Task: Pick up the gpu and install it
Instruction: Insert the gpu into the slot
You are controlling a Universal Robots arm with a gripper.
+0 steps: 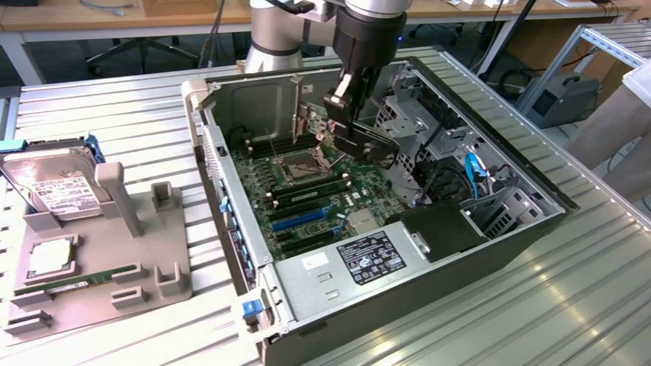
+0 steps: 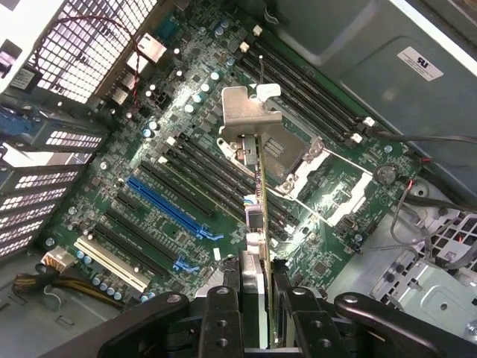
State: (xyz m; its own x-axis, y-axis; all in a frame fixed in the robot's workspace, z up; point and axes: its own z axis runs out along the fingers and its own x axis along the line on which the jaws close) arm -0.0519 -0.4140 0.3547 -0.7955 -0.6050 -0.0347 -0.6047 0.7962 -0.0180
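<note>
Slatted metal table [image 1: 569,305] underneath everything. On it, an open computer case [image 1: 428,301] lying on its side, interior facing up. Reaching down into the case from the far edge, the robot arm [image 1: 371,30]. On the exterior view's left, close beside the case, a grey parts holder [image 1: 152,259]. Inside the case, a green motherboard [image 2: 186,171] across the floor, with a silver power supply [image 1: 356,267] at the near end. On the grey holder, a boxy hard drive [image 1: 61,191] with a white label, and below it a narrow green memory stick [image 1: 76,280]. Held on edge over the motherboard, beside the CPU socket [image 2: 287,149]: the gpu [image 2: 261,201], silvery bracket at its far end. Not seated in a slot. Gripper [image 2: 262,294] above it, fingers [image 2: 223,313] clamped on the card's near end, one on each face. A blue slot [image 2: 168,203] off to one side.
</note>
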